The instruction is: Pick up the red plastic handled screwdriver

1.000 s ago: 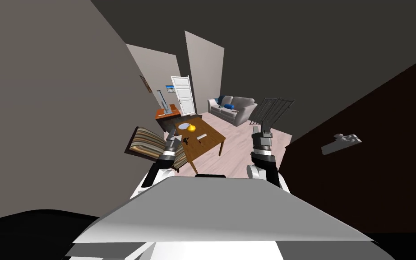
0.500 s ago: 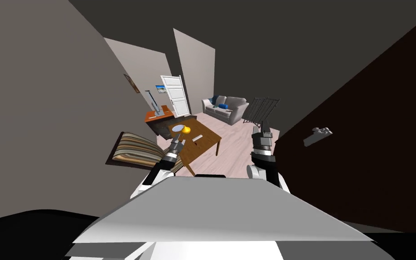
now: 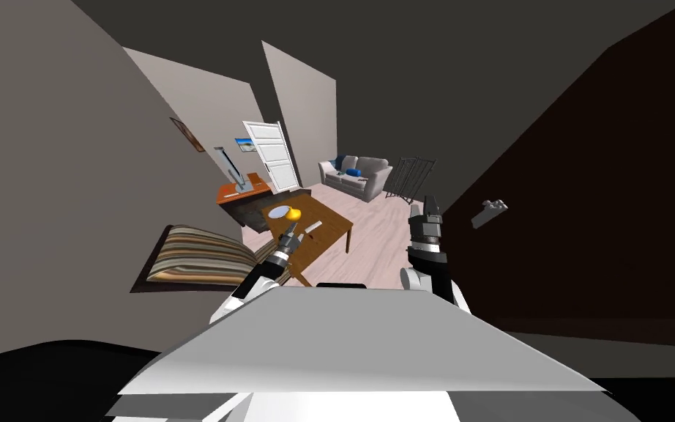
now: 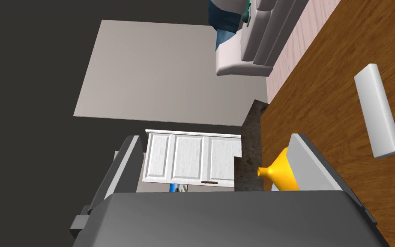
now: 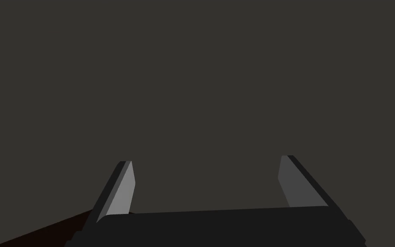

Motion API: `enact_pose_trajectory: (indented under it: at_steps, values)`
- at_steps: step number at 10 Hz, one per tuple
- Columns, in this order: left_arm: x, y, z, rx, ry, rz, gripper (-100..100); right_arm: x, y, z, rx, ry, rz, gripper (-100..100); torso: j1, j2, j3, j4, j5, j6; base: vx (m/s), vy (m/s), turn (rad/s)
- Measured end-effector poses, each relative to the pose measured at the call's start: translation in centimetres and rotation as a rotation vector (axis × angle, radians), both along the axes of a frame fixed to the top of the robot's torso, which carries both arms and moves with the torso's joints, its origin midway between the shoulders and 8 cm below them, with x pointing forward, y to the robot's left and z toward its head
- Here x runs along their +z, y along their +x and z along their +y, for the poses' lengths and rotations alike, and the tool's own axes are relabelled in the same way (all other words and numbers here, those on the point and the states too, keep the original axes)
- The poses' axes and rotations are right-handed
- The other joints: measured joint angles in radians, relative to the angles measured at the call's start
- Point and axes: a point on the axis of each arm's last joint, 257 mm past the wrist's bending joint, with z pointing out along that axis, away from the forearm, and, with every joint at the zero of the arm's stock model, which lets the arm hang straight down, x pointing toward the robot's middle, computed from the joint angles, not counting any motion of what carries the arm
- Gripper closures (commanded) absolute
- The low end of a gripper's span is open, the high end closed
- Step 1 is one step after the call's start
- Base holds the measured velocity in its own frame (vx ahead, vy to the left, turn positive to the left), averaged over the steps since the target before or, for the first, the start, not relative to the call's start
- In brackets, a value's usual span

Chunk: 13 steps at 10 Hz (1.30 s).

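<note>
A brown wooden table (image 3: pixel 329 220) stands ahead of me on the pale floor. It carries a plate (image 3: pixel 279 212), a yellow funnel-shaped thing (image 3: pixel 294 214) and a white bar (image 3: pixel 314 226). I cannot make out a red-handled screwdriver on it. My left gripper (image 3: pixel 290 238) hangs over the table's near corner. In the left wrist view the left gripper (image 4: pixel 214 138) is open with nothing between its fingers. The yellow thing (image 4: pixel 278 171) shows just beside one finger and the white bar (image 4: pixel 378 113) lies further along the table (image 4: pixel 329 85). My right gripper (image 3: pixel 425 212) is raised at my right, and the right gripper (image 5: pixel 205 161) is open.
A striped armchair (image 3: pixel 204 253) sits close on the left of the table. Behind are a brown cabinet (image 3: pixel 237 194) with a screen, a white door (image 3: pixel 270 155), a grey sofa (image 3: pixel 354 176) and a dark rack (image 3: pixel 409 178). A dark wall (image 3: pixel 585 220) runs along my right.
The whole head view has slid left, so I have turned or moved. My left arm has swung inward from the armchair's edge to over the table's near corner. The right arm keeps its pose.
</note>
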Motion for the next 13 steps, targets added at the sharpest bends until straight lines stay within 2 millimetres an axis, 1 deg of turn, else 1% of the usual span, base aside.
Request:
enact_pose_trajectory:
  at_steps: [1,2,3,4,5,6,7,8,9,10,11,12,13]
  values:
    - [-1.4,-0.3,-0.3,-0.016,-0.001,0.043,-100,0.0,0.0,0.0,0.000,0.000,0.000,0,0.000,0.000,0.000,0.000,0.000,0.001,0.039,-0.004,-0.132]
    - [-2.6,-0.3,-0.2,-0.025,-0.003,0.073,-100,0.0,0.0,0.0,0.000,0.000,0.000,0,0.000,0.000,0.000,0.000,0.000,0.000,0.054,-0.015,-0.244]
    - [-4.3,-0.6,0.0,-0.039,-0.002,0.118,-100,0.0,0.0,0.0,0.000,0.000,0.000,0,0.000,-0.001,0.000,0.000,0.000,0.001,0.048,-0.009,-0.138]
    - [-5.0,-0.8,-0.1,-0.046,-0.007,0.144,-100,0.0,0.0,0.0,0.000,0.000,0.000,0,0.000,-0.001,0.000,0.000,0.000,0.000,0.057,-0.008,-0.217]
    - [-6.6,-1.1,-0.2,-0.060,-0.006,0.192,-100,0.0,0.0,0.0,0.000,0.000,0.000,0,0.000,-0.001,-0.001,0.000,0.000,0.001,0.047,-0.009,-0.154]
    - [-7.5,-1.5,0.0,-0.068,-0.006,0.223,-100,0.0,0.0,0.0,0.000,0.000,0.000,0,0.000,-0.001,0.000,0.000,0.000,0.000,0.056,-0.017,-0.287]
    - [-9.1,-2.1,0.2,-0.079,-0.004,0.271,-100,0.0,0.0,0.0,0.000,0.000,0.000,0,-0.001,-0.001,-0.001,0.000,0.000,0.001,0.053,-0.002,-0.123]
    - [-10.1,-2.6,0.3,-0.086,-0.005,0.302,-100,0.0,0.0,0.0,0.000,0.000,0.000,0,0.000,-0.001,-0.001,0.000,0.000,0.000,0.069,-0.001,-0.276]
    - [-11.7,-3.0,0.6,-0.096,-0.002,0.351,-100,0.0,0.0,0.0,0.000,0.000,0.000,0,0.000,-0.002,-0.001,0.000,0.000,0.001,0.109,-0.015,-0.405]
    - [-14.2,-4.5,1.1,-0.109,0.008,0.424,-100,0.0,0.0,0.0,0.000,0.000,0.000,0,0.000,-0.004,-0.002,-0.001,0.000,0.000,0.083,-0.009,-0.097]
    - [-15.2,-5.0,1.4,-0.113,0.004,0.459,-100,0.0,0.0,0.0,0.000,0.000,0.000,0,-0.001,-0.003,-0.002,-0.001,0.000,-0.001,0.072,-0.008,-0.178]
    - [-16.6,-6.1,1.9,-0.120,0.009,0.515,-100,0.0,0.0,0.0,0.000,0.000,0.000,0,-0.001,-0.003,-0.001,-0.001,0.000,0.000,0.097,-0.003,-0.365]
    - [-18.5,-7.2,2.2,-0.131,0.021,0.584,-100,0.0,0.0,0.0,0.000,0.000,0.000,0,0.000,-0.004,-0.002,-0.001,0.000,0.001,0.086,0.004,-0.196]
